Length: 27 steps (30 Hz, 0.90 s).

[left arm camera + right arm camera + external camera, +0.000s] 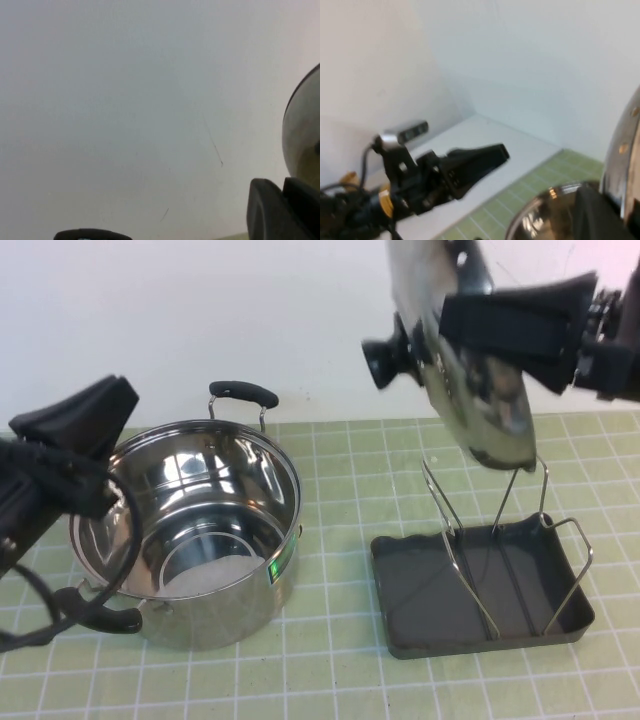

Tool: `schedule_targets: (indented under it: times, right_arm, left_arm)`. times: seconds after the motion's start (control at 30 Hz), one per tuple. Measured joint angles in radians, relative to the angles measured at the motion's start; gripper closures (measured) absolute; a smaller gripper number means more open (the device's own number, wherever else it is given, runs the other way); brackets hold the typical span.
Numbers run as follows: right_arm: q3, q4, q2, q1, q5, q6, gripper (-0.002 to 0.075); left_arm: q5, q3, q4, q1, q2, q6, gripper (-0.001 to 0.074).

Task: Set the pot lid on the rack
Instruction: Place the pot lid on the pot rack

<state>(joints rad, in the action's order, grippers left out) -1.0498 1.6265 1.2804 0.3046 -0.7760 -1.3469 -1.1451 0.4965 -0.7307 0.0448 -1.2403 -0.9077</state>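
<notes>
The lid (465, 380) hangs in the air in the upper right of the high view, standing almost on edge, with its black knob (385, 357) pointing to the left. The right gripper (520, 328) is closed on the lid's rim, coming in from the right edge of the frame. The lowest part of the lid is just above the tallest wire loops of the rack (480, 585) and I cannot tell if it touches them. The rack is a dark tray with thin wire loops and it lies on the counter (340, 680) in the lower right.

To the left of the rack stands an open steel pot (195, 540) with black handles. The left gripper (85, 425) hovers over the pot's left rim, at the left edge of the frame; it is almost closed.

The right wrist view shows what the high view does not: the left arm (420, 182) seen from the side, before a white corner of the room, and a part of the lid's shiny edge (622, 150) close to the camera. The left wrist view shows mostly the bare white wall (125, 100), with the lid's curved edge (302, 135) at the right.

The counter is covered by a pale green mat with a grid of white lines, and behind it there is a white wall.
</notes>
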Motion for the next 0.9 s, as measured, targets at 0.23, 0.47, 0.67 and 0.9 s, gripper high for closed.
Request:
schedule_targets:
  times: [0.23,0.47,0.67,0.9]
  right_arm:
    - [0.092,-0.021,0.06,0.0,0.108,0.021,0.0715]
    - [0.204,0.043,0.083,0.0,0.153,-0.093,0.0683]
    - [0.209,0.057,0.083,0.0,0.155,-0.126,0.0564]
    - [0.209,0.057,0.083,0.0,0.178,-0.147,0.0522]
  left_arm:
    - [-0.004,-0.004,-0.201,0.072,0.006,-0.111,0.0731]
    - [-0.006,-0.004,-0.316,0.075,0.008,-0.123,0.0733]
    - [-0.006,-0.006,-0.331,0.075,0.008,-0.14,0.0733]
    - [-0.007,-0.006,-0.339,0.075,0.008,-0.147,0.0733]
